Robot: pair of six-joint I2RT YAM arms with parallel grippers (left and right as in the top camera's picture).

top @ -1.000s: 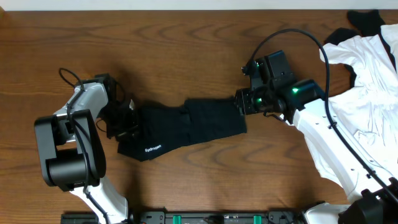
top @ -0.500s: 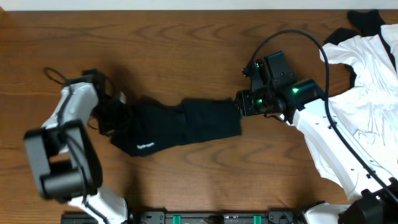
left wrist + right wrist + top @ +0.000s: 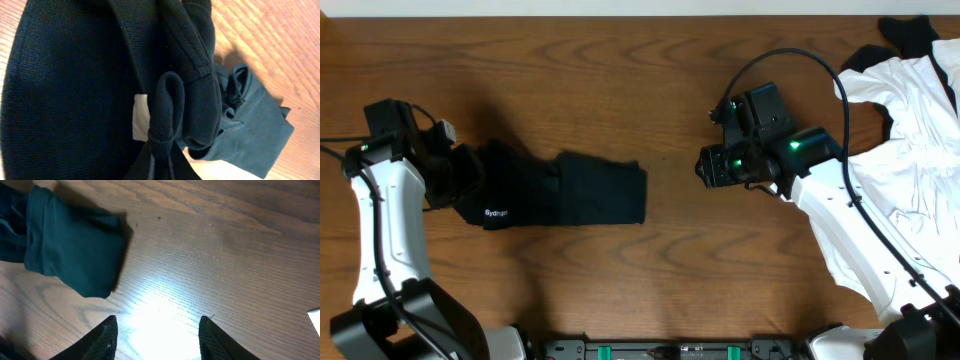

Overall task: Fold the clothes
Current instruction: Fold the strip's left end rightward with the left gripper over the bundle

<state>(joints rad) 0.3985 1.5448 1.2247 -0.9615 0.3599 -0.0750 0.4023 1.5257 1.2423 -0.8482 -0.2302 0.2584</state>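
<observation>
The black shirt (image 3: 565,190), folded into a long strip with a small white print near its left end, lies on the wooden table left of centre. My left gripper (image 3: 460,180) is shut on the shirt's left end; in the left wrist view the jaws (image 3: 161,162) pinch a rolled fold of black fabric (image 3: 75,85). My right gripper (image 3: 705,168) is open and empty, right of the shirt and apart from it. In the right wrist view the open fingers (image 3: 157,337) hover over bare wood, with the shirt's end (image 3: 70,247) at the upper left.
A pile of white clothes (image 3: 910,140) with a black piece (image 3: 910,35) lies at the right edge, partly under my right arm. A black cable (image 3: 790,60) loops above the right gripper. Bare wood (image 3: 670,260) lies between the arms.
My left gripper has pulled the shirt to the left across the table. My right gripper has stayed in place, still open.
</observation>
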